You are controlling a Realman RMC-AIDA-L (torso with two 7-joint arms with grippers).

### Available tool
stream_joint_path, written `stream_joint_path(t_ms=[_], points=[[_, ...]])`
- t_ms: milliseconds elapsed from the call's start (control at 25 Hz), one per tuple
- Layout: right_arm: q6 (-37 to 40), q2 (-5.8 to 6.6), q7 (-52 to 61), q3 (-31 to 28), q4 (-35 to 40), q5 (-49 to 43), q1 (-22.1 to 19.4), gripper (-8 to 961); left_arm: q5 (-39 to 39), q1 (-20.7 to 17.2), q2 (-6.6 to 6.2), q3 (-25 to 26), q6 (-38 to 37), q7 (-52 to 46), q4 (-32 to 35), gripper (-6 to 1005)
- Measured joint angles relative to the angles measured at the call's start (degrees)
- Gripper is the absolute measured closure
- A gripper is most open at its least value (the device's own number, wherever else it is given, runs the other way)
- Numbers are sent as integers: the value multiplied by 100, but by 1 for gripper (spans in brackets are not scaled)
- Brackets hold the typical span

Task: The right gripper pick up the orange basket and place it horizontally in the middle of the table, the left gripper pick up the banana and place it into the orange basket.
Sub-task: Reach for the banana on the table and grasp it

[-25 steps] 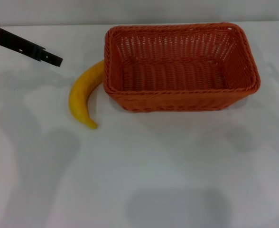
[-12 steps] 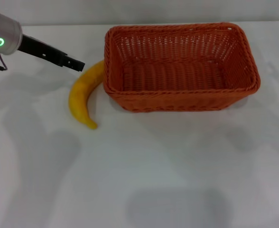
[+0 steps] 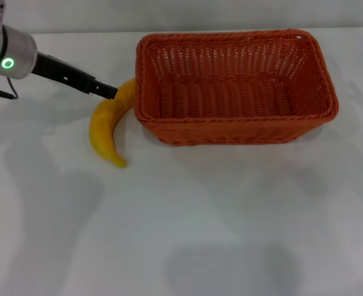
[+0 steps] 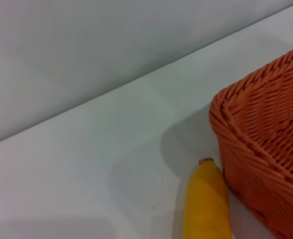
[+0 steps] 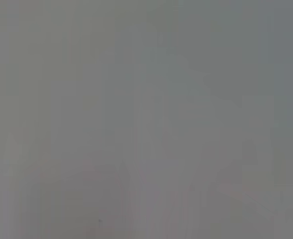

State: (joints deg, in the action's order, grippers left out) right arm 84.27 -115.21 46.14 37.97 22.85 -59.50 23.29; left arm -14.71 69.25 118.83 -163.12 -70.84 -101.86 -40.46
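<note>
Left gripper (image 3: pixel 109 92) tips at banana (image 3: pixel 106 126) upper end beside orange basket (image 3: pixel 234 86); finger spread unclear.

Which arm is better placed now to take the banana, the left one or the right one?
The left. Its pincer is at the banana, beside the orange basket. The right pincer is not in view.
</note>
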Motion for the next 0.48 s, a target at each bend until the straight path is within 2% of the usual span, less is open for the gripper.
stream_joint_path(t_ms=[480], points=[[18,6,0,0,0,0,-18,147,45,-189,2,0,308,13,349,133]])
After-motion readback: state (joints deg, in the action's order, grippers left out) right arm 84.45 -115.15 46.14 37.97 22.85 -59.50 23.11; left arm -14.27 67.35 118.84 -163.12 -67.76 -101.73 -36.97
